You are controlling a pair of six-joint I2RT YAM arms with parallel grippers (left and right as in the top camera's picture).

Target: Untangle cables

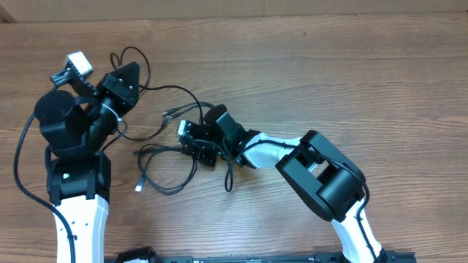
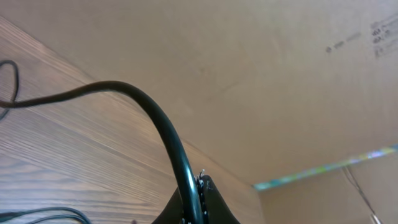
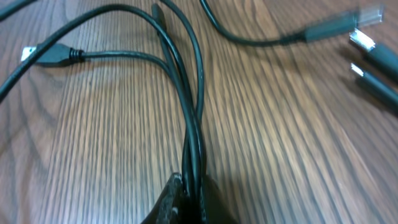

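Note:
Several thin black cables (image 1: 164,157) lie tangled on the wooden table between the two arms. My left gripper (image 1: 130,73) is raised at the left and shut on one cable (image 2: 155,118), which arches up from its jaws (image 2: 196,202). My right gripper (image 1: 196,150) sits low over the middle of the tangle. It is shut on a bundle of two or three cables (image 3: 193,124) that run straight away from its jaws (image 3: 191,193). A USB plug (image 3: 46,55) lies at the upper left of the right wrist view, and other plug ends (image 3: 367,43) at its upper right.
Loose plug ends rest on the table at the left (image 1: 139,188) and above the tangle (image 1: 170,113). Thicker black cords run along both arms. A cardboard wall (image 2: 280,74) stands behind the table. The right half of the wooden table (image 1: 380,80) is bare.

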